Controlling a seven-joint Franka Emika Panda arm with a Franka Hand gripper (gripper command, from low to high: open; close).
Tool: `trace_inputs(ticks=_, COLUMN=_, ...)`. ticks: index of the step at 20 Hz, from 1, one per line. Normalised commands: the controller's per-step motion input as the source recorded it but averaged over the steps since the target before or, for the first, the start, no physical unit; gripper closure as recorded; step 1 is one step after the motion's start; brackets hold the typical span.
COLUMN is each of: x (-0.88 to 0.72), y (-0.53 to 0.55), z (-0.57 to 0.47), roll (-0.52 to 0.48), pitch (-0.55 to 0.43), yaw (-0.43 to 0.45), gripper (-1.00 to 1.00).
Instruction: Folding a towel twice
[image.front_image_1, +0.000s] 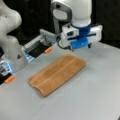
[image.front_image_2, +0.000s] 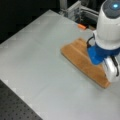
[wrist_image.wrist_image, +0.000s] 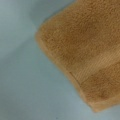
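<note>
Wrist view: orange-brown towel (wrist_image.wrist_image: 85, 50) fills the right and top of frame, one rounded corner pointing left, flat on the grey table (wrist_image.wrist_image: 22, 82); a faint woven band runs across the cloth near the lower right edge, and a second layer edge shows there. No gripper fingers visible in this view. Both front views: towel (image.front_image_1: 57, 73) lies as a long narrow rectangle, already folded once by the look of it, w/ a seam line running lengthwise down the middle and doubled thickness at the near-left end. It sits diagonally on the table (image.front_image_1: 95, 100), roughly mid-surface. Gripper (image.front_image_1: 81, 45), blue body on a white wrist, hangs above the towel's far-right end, close to it but apart, nothing in it. Fingers mostly behind the blue body, spread wide. In a front view the gripper (image.front_image_2: 101, 58) covers the right part of the towel (image.front_image_2: 77, 53), w/ cloth showing to the left of it and below. Far left of the table: grey metal frame pieces (image.front_image_1: 40, 43) w/ an orange tab (image.front_image_1: 48, 50), another orange tab (image.front_image_1: 10, 79) at the left edge by the arm base (image.front_image_1: 11, 50).
</note>
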Motion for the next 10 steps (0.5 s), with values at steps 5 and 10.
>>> trace_inputs(ticks=5, x=0.25, y=0.16, z=-0.21, roll=-0.281, pitch=0.213, yaw=0.223, gripper=-1.0)
trace_inputs(ticks=10, x=0.19, y=0.24, z=-0.25, roll=-0.25, pitch=0.091, yaw=0.163, gripper=-1.0)
